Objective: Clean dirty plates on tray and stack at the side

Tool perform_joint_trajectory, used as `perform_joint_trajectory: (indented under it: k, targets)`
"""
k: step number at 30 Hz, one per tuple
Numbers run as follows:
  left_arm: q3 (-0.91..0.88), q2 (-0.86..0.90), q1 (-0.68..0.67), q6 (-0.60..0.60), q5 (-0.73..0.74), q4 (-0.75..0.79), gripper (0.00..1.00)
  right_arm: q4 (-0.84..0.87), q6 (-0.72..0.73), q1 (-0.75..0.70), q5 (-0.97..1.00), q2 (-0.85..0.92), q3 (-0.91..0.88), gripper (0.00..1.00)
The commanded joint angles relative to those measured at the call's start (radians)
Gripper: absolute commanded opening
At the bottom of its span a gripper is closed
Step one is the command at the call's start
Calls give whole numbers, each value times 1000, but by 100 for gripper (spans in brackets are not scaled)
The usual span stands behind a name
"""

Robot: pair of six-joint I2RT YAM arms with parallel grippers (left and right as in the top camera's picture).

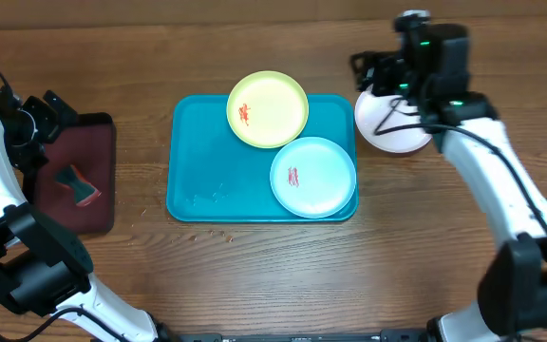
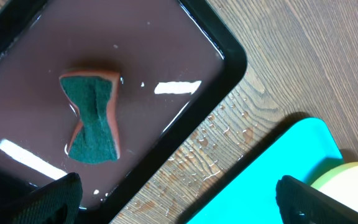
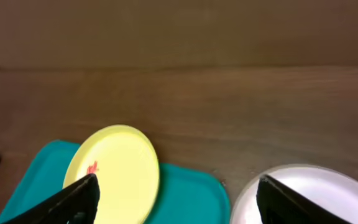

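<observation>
Centrally, the tray (image 1: 202, 142) is being shown lying on the bench (image 1: 254, 275), and two red-smeared plates are being carried on it. The yellow-green plate (image 1: 267, 109) is sitting at 12 o'clock, overhanging the far rim. The mint-blue plate (image 1: 312, 178) is sitting at 4 o'clock, just beside it; whether their edges are touching cannot be told. The white plate (image 1: 397, 141) is lying off the tray on the bench at 2 o'clock, and part of it is being hidden overhead by the right arm. The right claw (image 3: 179, 208) is being moved fast, high above the bench, fingers spread wide, nothing pinched.

At 9 o'clock of the tray, a maroon tray (image 1: 98, 142) is being occupied by a green sponge (image 1: 81, 185) lying in a wet film. The left claw (image 2: 179, 205) is being held above it, likewise spread and pinching nothing. Water drops (image 2: 225, 127) are being shown on the bench between both trays, and crumbs (image 1: 212, 231) at 6 o'clock.
</observation>
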Motion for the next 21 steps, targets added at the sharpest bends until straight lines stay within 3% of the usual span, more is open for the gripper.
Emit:
perform_joint_trajectory:
  k: [1, 6, 15, 21]
  targets:
    - [11, 1, -6, 0, 8, -1, 100, 53, -30, 90, 144, 152, -10, 87]
    - [11, 1, -6, 0, 8, -1, 100, 154, 27, 149, 185, 275, -10, 86]
    - [11, 1, -6, 0, 8, -1, 100, 248, 45, 209, 183, 389, -10, 68]
    - [11, 1, -6, 0, 8, -1, 100, 239, 45, 227, 187, 399, -10, 48]
